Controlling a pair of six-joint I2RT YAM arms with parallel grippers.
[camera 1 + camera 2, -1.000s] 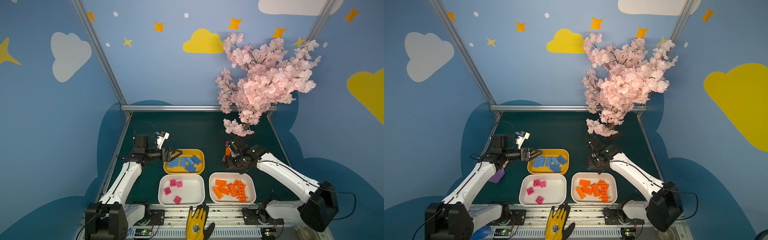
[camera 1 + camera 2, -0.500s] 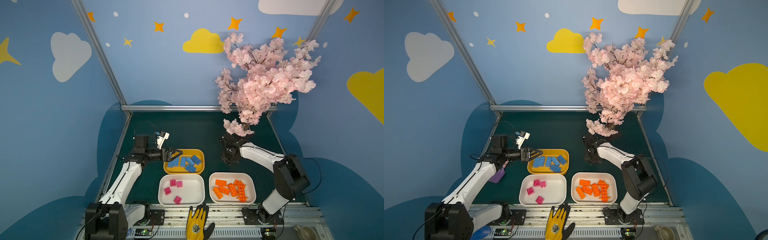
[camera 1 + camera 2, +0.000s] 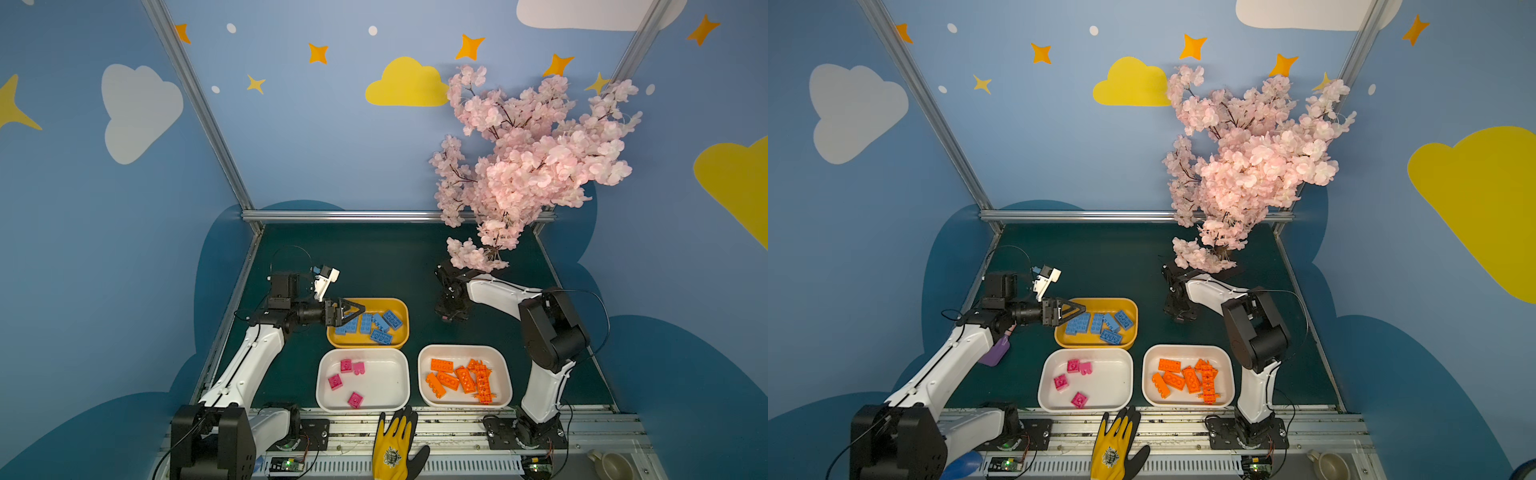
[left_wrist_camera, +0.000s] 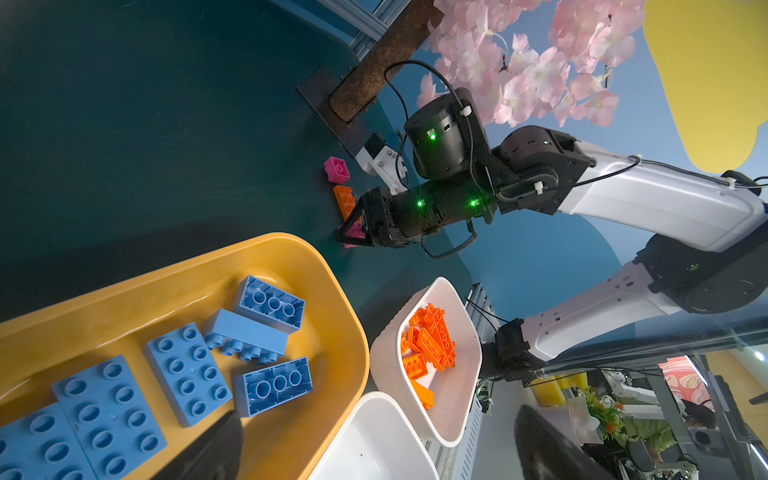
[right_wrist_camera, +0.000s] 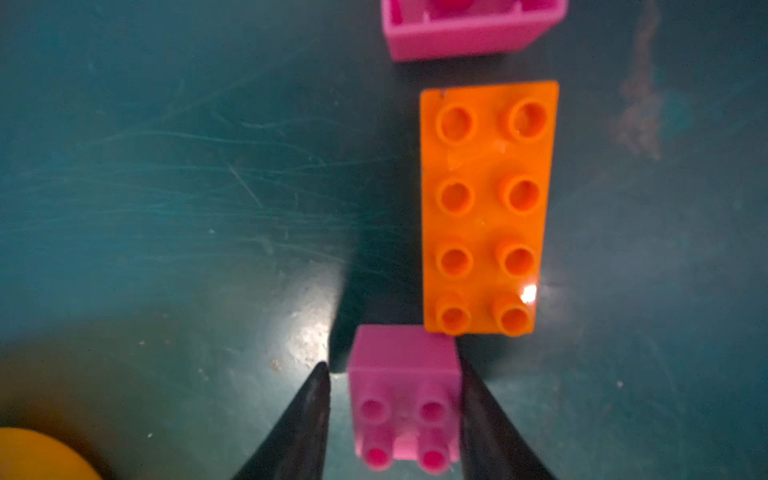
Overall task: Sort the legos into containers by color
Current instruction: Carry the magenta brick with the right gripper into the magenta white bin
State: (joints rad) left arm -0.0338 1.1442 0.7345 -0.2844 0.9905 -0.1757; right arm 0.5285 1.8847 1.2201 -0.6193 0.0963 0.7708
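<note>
My right gripper is down on the green table behind the trays, open, with its jaws astride a small pink lego. One finger touches the lego; the other stands a sliver off it. A loose orange lego and an upturned pink lego lie just beyond. My left gripper hovers open and empty over the yellow container, which holds several blue legos. One white container holds pink legos. Another white container holds orange legos.
A pink blossom tree overhangs the back right, with its base just behind my right gripper. A yellow glove lies on the front rail. A purple object sits under my left arm. Metal frame posts border the table.
My right arm has folded back and upright, and its gripper has dropped to the loose legos. Its jaws have narrowed around the pink one. The left arm has not moved.
</note>
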